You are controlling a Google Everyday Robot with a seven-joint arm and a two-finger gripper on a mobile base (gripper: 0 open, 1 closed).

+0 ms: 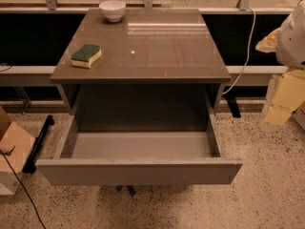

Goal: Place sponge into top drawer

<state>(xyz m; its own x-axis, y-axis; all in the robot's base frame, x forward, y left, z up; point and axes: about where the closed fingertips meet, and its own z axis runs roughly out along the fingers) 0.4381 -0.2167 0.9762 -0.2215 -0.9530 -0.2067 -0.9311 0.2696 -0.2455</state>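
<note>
The sponge (86, 55), dark green scrub over yellow foam, lay on the left of the cabinet top (157, 46), above the open top drawer (138, 171), while the gripper (284, 99) hung blurred and cut off at the right edge, its jaws wide open.

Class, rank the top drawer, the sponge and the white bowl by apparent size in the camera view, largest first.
1. top drawer, by far the largest.
2. sponge and white bowl look about alike; the bowl sits farther back, so I won't rank them.
The gripper hangs at the right edge, beside the cabinet.
</note>
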